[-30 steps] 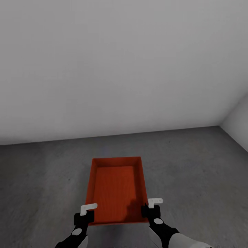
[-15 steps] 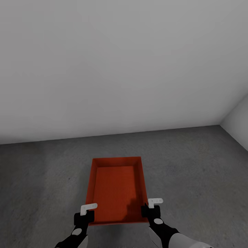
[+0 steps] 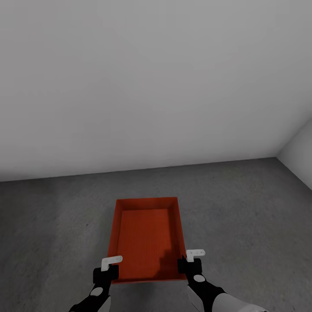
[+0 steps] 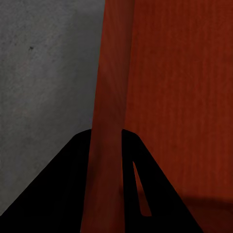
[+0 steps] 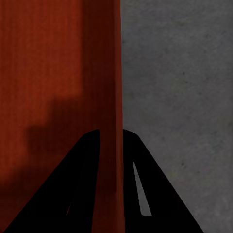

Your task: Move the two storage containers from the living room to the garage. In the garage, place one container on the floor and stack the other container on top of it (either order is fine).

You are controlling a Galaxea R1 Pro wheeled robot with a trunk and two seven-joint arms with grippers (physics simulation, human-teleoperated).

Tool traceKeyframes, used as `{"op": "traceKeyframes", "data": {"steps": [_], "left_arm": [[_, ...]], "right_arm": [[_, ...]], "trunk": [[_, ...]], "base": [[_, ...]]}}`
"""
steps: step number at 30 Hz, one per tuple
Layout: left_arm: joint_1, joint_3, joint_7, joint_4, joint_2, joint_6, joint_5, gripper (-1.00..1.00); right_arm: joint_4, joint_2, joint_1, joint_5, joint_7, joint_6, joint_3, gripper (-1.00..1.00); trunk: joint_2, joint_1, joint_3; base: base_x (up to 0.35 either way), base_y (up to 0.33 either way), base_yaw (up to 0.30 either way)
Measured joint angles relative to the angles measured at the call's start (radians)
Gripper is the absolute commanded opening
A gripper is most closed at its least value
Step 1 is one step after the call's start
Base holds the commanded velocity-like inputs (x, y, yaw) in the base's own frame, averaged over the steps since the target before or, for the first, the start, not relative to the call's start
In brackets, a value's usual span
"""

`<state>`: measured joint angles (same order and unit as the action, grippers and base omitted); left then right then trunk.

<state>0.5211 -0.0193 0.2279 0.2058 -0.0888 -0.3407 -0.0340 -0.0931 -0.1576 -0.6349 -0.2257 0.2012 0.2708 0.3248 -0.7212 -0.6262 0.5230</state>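
Gripping orange-red rectangular open-topped bin (image 3: 146, 236) by its side walls, left gripper (image 3: 106, 271) and right gripper (image 3: 185, 264) both clamped, above rough dark grey floor (image 3: 242, 208).

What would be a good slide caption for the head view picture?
Two grippers, left and right, clamp the side walls of an orange bin above a grey concrete floor facing a pale wall.

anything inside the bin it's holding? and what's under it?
The storage container is empty inside: only its ribbed orange bottom shows. Both the left gripper and right gripper clamp its walls. Grey floor surrounds it; directly underneath is hidden.
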Motion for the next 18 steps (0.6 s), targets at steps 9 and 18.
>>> {"op": "traceKeyframes", "data": {"steps": [9,18], "left_arm": [[0.000,0.002,0.001,-0.001,0.000,0.002,0.005,-1.00],[0.000,0.000,0.001,0.000,0.000,0.001,0.003,-1.00]], "right_arm": [[0.001,0.000,0.000,-0.001,0.000,0.000,0.001,-1.00],[0.000,0.000,0.000,0.001,0.000,0.000,-0.001,-1.00]], "trunk": [[0.000,0.000,0.000],[0.000,0.000,0.000]], "base": [[0.048,0.167,0.000],[0.002,0.008,0.000]]}}
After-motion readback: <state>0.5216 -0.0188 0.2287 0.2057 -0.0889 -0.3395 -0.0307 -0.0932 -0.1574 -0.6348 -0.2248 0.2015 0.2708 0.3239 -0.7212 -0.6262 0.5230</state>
